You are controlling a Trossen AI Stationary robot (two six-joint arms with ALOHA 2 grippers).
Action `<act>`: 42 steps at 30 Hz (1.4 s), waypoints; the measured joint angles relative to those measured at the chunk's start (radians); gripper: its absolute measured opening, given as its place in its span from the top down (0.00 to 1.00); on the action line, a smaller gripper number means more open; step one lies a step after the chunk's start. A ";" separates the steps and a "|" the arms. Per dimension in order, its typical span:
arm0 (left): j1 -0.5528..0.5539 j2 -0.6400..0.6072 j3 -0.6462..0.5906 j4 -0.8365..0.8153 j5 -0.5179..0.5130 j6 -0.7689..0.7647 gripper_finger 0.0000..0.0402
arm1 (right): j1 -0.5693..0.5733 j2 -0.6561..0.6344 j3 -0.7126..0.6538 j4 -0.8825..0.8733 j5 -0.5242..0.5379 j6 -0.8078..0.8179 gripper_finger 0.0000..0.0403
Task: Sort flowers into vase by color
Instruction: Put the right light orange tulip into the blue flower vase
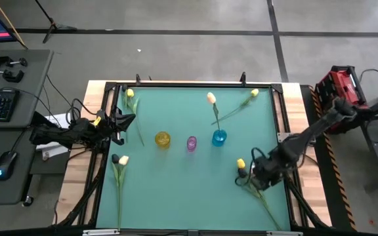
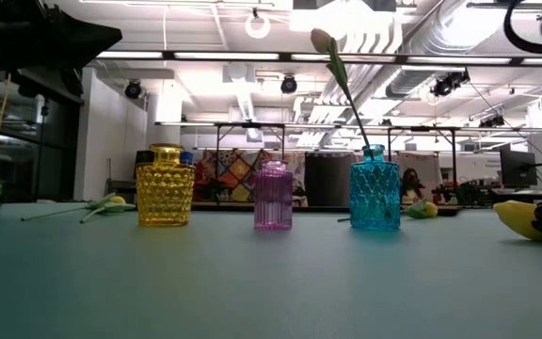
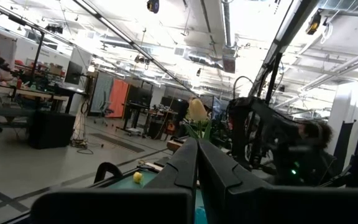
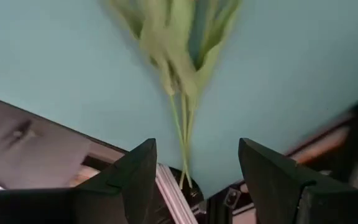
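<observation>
1. The right gripper [image 1: 258, 172], fingers spread and empty, hovers over the table's 4 o'clock area.
2. The yellow tulip [image 1: 241, 163] lies beneath it, bud toward 10 o'clock, stem toward 4 o'clock.
3. The left gripper [image 1: 127, 120], clenched empty, waits at 9 o'clock, farther off.

The desk [image 1: 176, 183] wears a smooth, matt teal mat, edged by pale bare wood [image 1: 90, 170] and a dark metal frame [image 1: 195, 85]. Three small vases, yellow [image 2: 165, 185], pink [image 2: 273, 195] and blue [image 2: 375, 190], look like glossy, see-through glass with a faceted, dimpled pattern. The right pincer [image 4: 194, 177] has matt black plastic-looking fingers.
</observation>
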 joint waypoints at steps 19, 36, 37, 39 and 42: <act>0.000 0.000 0.000 0.000 0.000 0.000 1.00 | 0.044 0.317 0.000 0.091 0.093 -0.033 0.47; 0.000 0.000 0.000 0.000 0.000 0.000 1.00 | 0.037 0.229 0.000 -0.037 0.134 -0.085 0.68; 0.000 0.000 0.000 0.000 0.000 0.000 1.00 | 0.037 0.223 0.000 -0.055 0.134 -0.091 0.68; 0.000 0.000 0.000 0.000 0.000 0.000 1.00 | 0.037 0.219 0.000 -0.088 0.129 -0.103 0.68; 0.000 0.000 0.000 0.000 0.000 0.000 1.00 | 0.037 0.222 -0.001 -0.082 0.127 -0.117 0.66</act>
